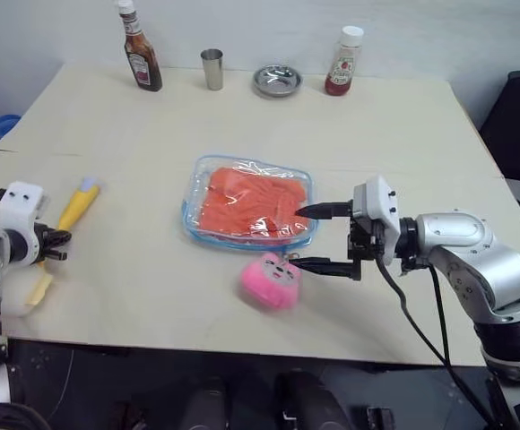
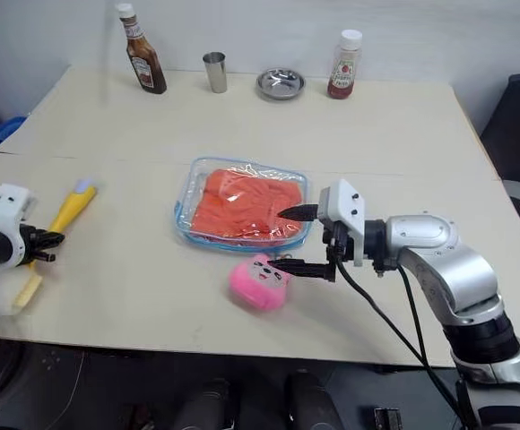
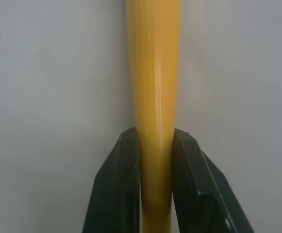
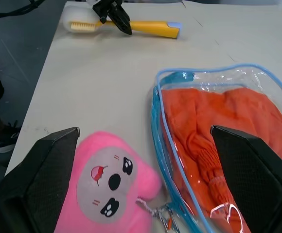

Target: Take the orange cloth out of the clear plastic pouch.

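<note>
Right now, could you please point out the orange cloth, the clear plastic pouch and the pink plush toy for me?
orange cloth (image 1: pixel 253 204): left eye view, middle of the folded fabric.
clear plastic pouch (image 1: pixel 208 167): left eye view, blue-trimmed far corner.
pink plush toy (image 4: pixel 113 187): right wrist view, its face.

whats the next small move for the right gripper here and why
Probably ease the open right gripper toward the near end of the clear plastic pouch: the orange cloth is inside it, one finger already over it, the other by the pink plush toy.

Orange cloth (image 2: pixel 245 207) inside clear plastic pouch (image 2: pixel 188 193) (mid-table); pink plush toy (image 2: pixel 258 281) beside.
</note>
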Tool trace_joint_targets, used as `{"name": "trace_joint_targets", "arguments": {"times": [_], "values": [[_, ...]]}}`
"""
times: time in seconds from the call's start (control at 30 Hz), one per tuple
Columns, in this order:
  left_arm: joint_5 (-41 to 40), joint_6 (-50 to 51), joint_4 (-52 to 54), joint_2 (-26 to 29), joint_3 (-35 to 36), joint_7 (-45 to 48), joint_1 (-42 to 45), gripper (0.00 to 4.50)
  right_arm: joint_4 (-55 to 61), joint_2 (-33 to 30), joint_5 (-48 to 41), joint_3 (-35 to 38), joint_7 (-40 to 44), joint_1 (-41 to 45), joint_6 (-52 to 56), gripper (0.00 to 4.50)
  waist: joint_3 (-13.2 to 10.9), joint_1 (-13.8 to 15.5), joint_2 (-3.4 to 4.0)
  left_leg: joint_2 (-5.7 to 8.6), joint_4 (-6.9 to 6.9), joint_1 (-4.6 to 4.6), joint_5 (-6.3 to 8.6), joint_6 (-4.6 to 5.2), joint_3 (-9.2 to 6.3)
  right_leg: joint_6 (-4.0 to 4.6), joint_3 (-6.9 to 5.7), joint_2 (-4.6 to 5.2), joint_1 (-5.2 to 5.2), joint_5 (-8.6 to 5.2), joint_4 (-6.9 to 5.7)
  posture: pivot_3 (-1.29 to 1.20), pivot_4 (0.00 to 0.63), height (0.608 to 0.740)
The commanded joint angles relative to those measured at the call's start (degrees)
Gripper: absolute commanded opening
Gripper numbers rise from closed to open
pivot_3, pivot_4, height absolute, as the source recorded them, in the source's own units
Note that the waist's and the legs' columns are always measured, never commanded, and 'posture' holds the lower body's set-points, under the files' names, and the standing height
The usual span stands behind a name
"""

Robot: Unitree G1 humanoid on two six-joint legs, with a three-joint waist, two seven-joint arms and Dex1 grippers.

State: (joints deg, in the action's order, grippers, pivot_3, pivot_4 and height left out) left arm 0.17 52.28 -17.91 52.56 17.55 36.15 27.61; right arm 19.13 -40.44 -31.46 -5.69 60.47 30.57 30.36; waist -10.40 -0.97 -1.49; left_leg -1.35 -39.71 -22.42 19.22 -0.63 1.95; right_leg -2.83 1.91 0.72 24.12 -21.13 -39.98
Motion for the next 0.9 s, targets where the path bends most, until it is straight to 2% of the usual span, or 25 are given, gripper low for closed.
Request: {"name": "trace_joint_targets", "arguments": {"times": [0.03, 0.2, 0.3, 0.47, 0.57, 0.63, 0.77, 0.9], "values": [[-1.2, -1.4, 5.3, -0.1, 3.8, -3.2, -2.5, 1.96, -0.2, 0.1, -0.1, 0.4, 1.3, 1.2, -0.8, 4.5, 0.0, 0.0, -0.04, 0.0, 0.0, 0.0, 0.01, 0.01, 0.0, 0.0, 0.0, 0.0, 0.0, 0.0, 0.0, 0.0, 0.15, 0.74], [-4.2, 0.5, 10.8, 1.2, 8.4, -4.3, -4.0, 3.42, -0.8, -0.8, 0.0, 1.2, 2.0, 1.4, -0.7, 4.5, 0.0, -0.5, -0.04, -0.03, 0.01, 0.0, 0.02, 0.01, 0.01, 0.0, -0.02, -0.04, 0.0, 0.0, -0.03, 0.0, 0.15, 0.74], [-8.8, 0.4, 15.5, 2.4, 11.4, -0.5, -3.8, 3.42, -0.5, -1.4, 0.1, 1.9, 1.8, 0.9, -0.5, 4.5, 0.0, -0.6, -0.04, -0.05, 0.02, 0.0, 0.02, 0.01, 0.01, 0.0, -0.02, -0.05, 0.0, 0.0, -0.03, 0.0, 0.15, 0.74], [-20.8, -7.0, 33.0, 7.4, 9.8, 18.4, -8.5, 3.42, 1.4, -3.1, -0.7, 3.6, 0.8, -1.7, 0.4, 4.5, 0.0, -0.7, -0.04, -0.06, 0.12, 0.0, 0.03, -0.03, 0.03, 0.0, -0.01, -0.06, -0.01, 0.0, 0.0, 0.0, 0.15, 0.74], [-19.3, -14.9, 35.2, 8.3, 2.3, 21.4, -8.2, 3.42, 2.5, -3.5, -0.7, 4.4, 0.0, -2.9, 1.0, 4.5, 0.0, -0.7, 0.06, -0.04, 0.12, 0.08, 0.03, -0.03, 0.05, 0.0, 0.02, -0.05, -0.08, 0.0, 0.1, 0.0, 0.15, 0.74], [-12.6, -24.6, 32.9, 8.4, -8.2, 22.9, -5.6, 3.42, 3.4, -3.8, -0.9, 5.5, -1.0, -3.9, 1.6, 4.5, 0.0, -0.6, 0.08, -0.03, 0.12, 0.24, 0.03, -0.03, 0.06, 0.0, 0.04, -0.07, -0.23, 0.0, 0.21, 0.0, 0.15, 0.74], [-1.9, -42.4, 21.2, 5.5, -21.5, 23.8, 2.0, 3.42, 5.7, -4.3, -1.8, 7.5, -2.7, -6.0, 3.0, 4.5, 0.0, -0.6, 0.08, -0.01, 0.1, 0.3, 0.04, 0.0, 0.07, 0.0, 0.04, -0.12, -0.34, 0.0, 0.26, 0.0, 0.15, 0.74], [2.9, -53.5, 9.0, -0.1, -27.7, 23.4, 10.5, 3.42, 7.8, -4.7, -2.0, 8.8, -4.3, -8.2, 3.8, 4.5, 0.0, -0.6, 0.08, -0.07, 0.11, 0.24, 0.05, 0.01, 0.08, 0.0, 0.03, -0.2, -0.31, 0.0, 0.14, 0.0, 0.15, 0.74]]}}
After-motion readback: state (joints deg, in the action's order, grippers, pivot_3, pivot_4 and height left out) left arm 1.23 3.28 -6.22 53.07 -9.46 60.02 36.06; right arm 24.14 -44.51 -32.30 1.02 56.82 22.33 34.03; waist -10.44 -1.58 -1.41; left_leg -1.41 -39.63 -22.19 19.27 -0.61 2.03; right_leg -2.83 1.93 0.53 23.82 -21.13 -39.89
